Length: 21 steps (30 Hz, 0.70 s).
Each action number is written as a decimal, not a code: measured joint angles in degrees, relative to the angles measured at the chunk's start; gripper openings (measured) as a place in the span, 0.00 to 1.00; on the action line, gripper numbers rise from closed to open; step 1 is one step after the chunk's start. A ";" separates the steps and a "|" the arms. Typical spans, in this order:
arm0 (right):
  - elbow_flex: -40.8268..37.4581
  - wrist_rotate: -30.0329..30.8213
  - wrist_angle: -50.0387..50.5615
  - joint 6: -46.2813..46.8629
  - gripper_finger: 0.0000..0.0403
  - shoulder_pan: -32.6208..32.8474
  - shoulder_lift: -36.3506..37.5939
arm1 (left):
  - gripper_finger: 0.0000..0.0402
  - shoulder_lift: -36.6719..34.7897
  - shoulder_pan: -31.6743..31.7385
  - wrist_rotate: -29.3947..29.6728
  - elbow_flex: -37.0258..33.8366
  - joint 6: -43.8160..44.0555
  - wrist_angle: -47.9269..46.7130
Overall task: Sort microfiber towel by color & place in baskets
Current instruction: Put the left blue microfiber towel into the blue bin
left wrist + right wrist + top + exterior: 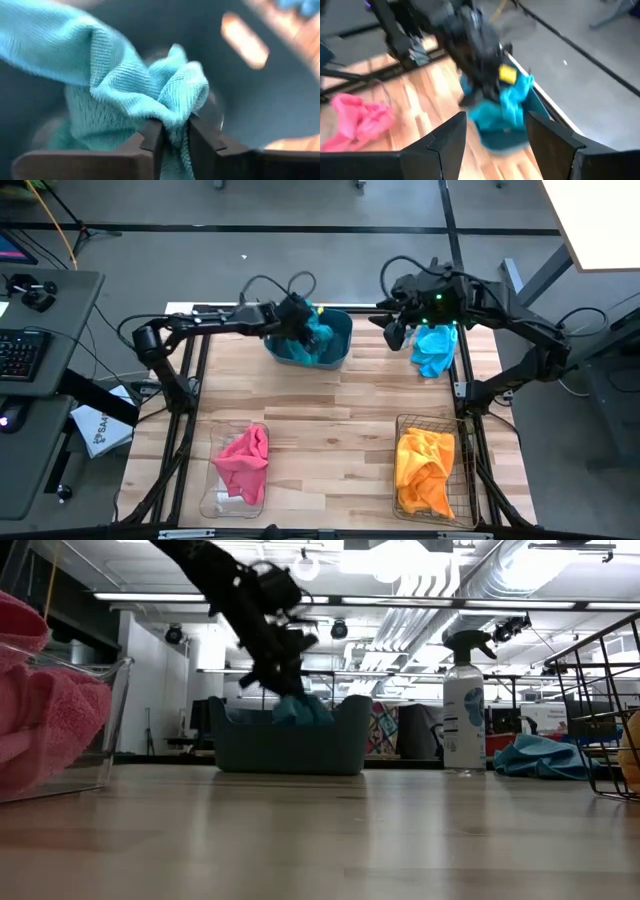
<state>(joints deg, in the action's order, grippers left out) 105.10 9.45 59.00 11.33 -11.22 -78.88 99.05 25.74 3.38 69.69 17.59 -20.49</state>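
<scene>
A teal tub (338, 345) stands at the table's far middle. My left gripper (297, 317) hangs over it, shut on a teal towel (318, 332) whose lower part is down inside the tub (290, 745). My right gripper (495, 145) is open in the air near the far right, touching nothing, beside a second blue towel (435, 348) lying crumpled on the table. A clear bin (222, 498) at the near left holds a pink towel (245, 455). A wire-mesh basket (462, 470) at the near right holds an orange towel (424, 470). My left gripper pinches a bunched fold of the teal towel (174, 122) between its two fingers (152, 142). It comes from above, slanting down into the tub. The towel spreads past the fingertips inside the tub (260, 100); whether it rests on the bottom I cannot tell.
A clear spray bottle (463, 705) stands at the far side between the tub and the blue towel (545, 755). Bare wood lies in the table's middle (330, 430). A desk with a keyboard (20, 355) sits off the left edge.
</scene>
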 joint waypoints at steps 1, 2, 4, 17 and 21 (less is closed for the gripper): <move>0.00 0.63 1.20 0.60 0.50 0.01 -0.12 | 0.18 -0.99 0.39 -0.19 0.80 -0.15 -0.01; 0.00 1.28 2.51 1.15 0.50 0.01 -0.28 | 0.20 -2.08 0.83 -0.51 1.50 -0.17 -0.32; 0.00 1.95 4.61 1.90 0.50 0.00 -0.61 | 0.25 -4.12 1.34 -1.08 2.69 -0.40 -0.43; 0.00 2.60 7.93 3.69 0.50 0.02 -0.63 | 0.38 -6.26 1.12 5.34 3.04 0.11 -1.76; 0.00 4.10 7.61 3.71 0.50 0.02 -0.63 | 0.38 -1.60 2.12 5.73 3.04 5.52 -1.42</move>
<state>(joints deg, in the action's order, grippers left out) 105.10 13.56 66.61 15.04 -11.20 -79.50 97.45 27.86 9.11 72.73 23.11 -21.91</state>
